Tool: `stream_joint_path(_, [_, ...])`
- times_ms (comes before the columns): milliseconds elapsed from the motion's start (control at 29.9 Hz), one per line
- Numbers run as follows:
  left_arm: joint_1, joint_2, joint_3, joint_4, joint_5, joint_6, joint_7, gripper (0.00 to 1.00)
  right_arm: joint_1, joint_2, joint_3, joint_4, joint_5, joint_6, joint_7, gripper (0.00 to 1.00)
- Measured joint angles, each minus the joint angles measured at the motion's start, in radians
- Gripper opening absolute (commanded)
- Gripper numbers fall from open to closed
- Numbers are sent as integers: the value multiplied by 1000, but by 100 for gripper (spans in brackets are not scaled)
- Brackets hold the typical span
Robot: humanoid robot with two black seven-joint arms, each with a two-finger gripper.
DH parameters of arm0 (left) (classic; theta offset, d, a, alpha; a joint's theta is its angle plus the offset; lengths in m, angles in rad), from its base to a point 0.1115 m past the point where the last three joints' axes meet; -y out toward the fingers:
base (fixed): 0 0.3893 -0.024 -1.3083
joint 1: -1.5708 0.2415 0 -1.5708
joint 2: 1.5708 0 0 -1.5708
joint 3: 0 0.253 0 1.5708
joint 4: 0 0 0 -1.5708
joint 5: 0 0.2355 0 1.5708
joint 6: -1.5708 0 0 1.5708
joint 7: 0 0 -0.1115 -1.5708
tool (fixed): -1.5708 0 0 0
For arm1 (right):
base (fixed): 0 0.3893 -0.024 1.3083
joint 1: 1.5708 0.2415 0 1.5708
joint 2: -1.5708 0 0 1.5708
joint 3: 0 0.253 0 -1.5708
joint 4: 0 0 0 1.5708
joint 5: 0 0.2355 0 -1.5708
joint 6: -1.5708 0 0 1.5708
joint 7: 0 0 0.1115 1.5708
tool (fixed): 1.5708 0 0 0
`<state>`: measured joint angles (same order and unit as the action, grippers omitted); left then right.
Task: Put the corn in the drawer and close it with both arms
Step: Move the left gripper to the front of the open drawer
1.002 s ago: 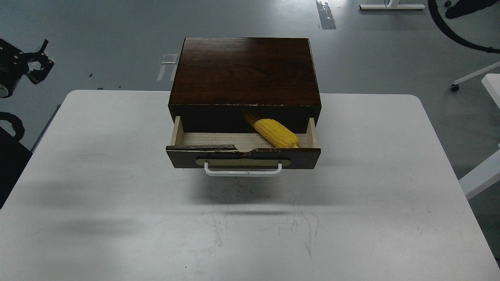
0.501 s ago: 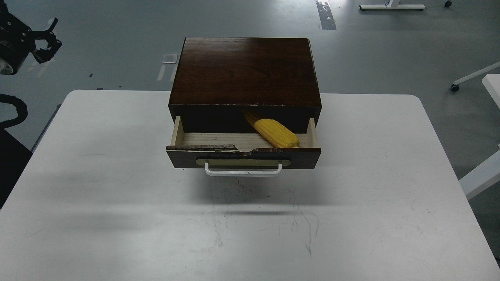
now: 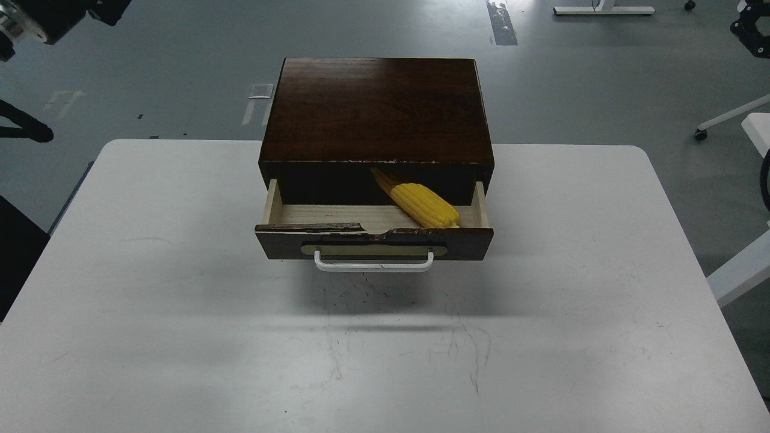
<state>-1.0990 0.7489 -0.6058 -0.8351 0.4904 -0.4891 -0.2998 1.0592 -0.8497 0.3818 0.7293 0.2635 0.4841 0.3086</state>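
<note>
Table (image 3: 180, 337) white, scuffed; floor (image 3: 180, 72) grey; drawer (image 3: 373, 240) open; jaws' state: cannot tell

A single head view looks forward and down from above the near edge of the white table (image 3: 180, 337), far enough back to take in the whole cabinet (image 3: 376, 108) at centre (grey floor (image 3: 180, 66) beyond, far side).
</note>
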Motion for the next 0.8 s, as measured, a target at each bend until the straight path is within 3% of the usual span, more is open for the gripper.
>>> stream_joint_path(301, [13,137,8,-465,316,0,-4,0,-14,23,-1,-74,0,5,33,100])
stream_joint_path(501, [14,159,11,-709,594,0,-4,0,-20,28,-1,-78,0,5,34,100])
stream_joint_path(801, [18,194,102,-866,836,0,-4,0,-23,23,14,-119,0,5,35,100])
